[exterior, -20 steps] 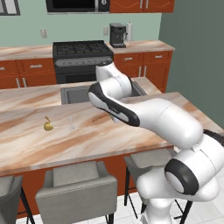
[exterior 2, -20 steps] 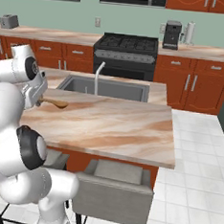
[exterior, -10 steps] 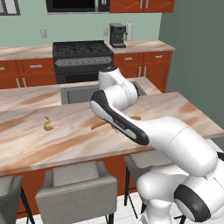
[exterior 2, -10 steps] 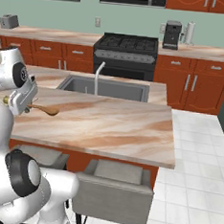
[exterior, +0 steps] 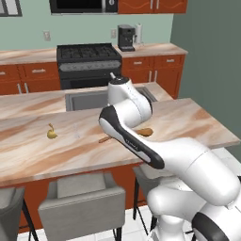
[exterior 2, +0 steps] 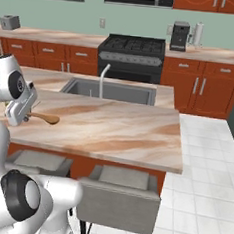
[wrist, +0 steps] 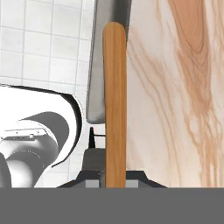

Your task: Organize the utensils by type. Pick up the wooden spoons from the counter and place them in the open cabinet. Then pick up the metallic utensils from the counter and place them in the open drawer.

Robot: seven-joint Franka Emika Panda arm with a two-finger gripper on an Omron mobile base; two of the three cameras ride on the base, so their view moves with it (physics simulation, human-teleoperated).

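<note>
Marble island, one spoon lifted

Pinkish marble counter (exterior: 42, 155) stretches across the room; on its left lies the small yellow wooden spoon (exterior: 51, 133), with a thin pale utensil just to its right. Further right, the gripper (exterior 2: 20, 111) pinches the large wooden spoon (exterior 2: 44, 117) by its handle, held just above the slab near the sink (exterior: 89, 100)

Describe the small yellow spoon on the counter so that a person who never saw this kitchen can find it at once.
Start at the wide marble counter with the sink set in it. In the left base view, look to the sink's near left: the small yellow spoon lies on the marble, with a thin pale utensil just to its right. It is yellower and much shorter than the large wooden spoon in the gripper.
</note>
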